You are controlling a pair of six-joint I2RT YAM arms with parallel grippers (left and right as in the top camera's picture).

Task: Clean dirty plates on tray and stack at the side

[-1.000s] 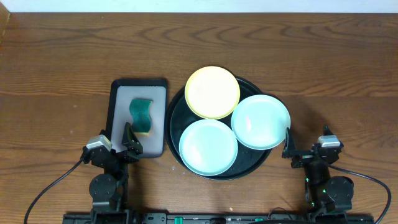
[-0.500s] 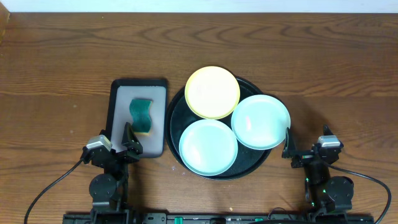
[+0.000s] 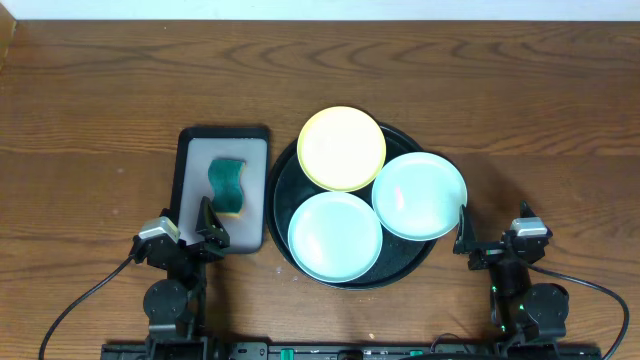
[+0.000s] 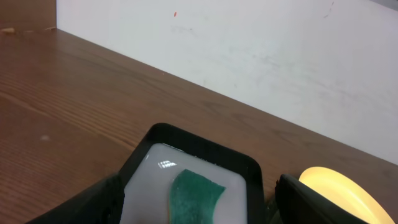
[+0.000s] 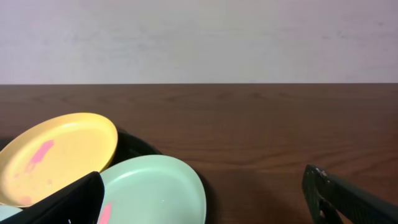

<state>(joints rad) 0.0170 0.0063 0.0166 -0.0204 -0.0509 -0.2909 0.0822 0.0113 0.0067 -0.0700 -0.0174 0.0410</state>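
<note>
The round black tray sits mid-table and holds three plates. A pale yellow plate lies at its back, one mint plate at the right and another mint plate at the front. In the right wrist view the yellow plate and the nearer mint plate both carry pink smears. My left gripper stands open near the table's front edge, left of the tray, holding nothing. My right gripper stands open to the tray's right, its jaws wide and holding nothing.
A rectangular black tray with a grey inside lies left of the round tray, with a green sponge on it. The sponge lies just ahead of my left jaws. Bare wood surrounds both trays. A white wall bounds the table's far edge.
</note>
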